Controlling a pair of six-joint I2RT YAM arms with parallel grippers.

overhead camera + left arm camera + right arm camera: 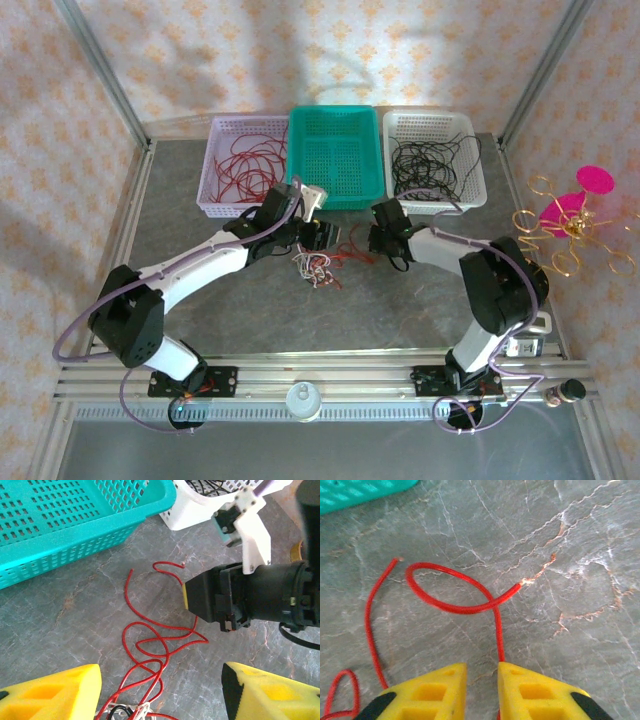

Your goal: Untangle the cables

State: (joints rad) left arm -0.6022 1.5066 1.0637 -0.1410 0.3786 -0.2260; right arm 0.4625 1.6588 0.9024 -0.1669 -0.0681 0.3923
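Pulling could cinch the clump [312, 265] near the green basket [335, 160]: my right jaws straddle the red cable [465, 611], not gripping it; left jaws gape, anchoring nothing.

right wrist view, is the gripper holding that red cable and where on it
No. The red cable runs into the narrow gap of the right gripper, just past its looped free end, but the fingers do not pinch it.
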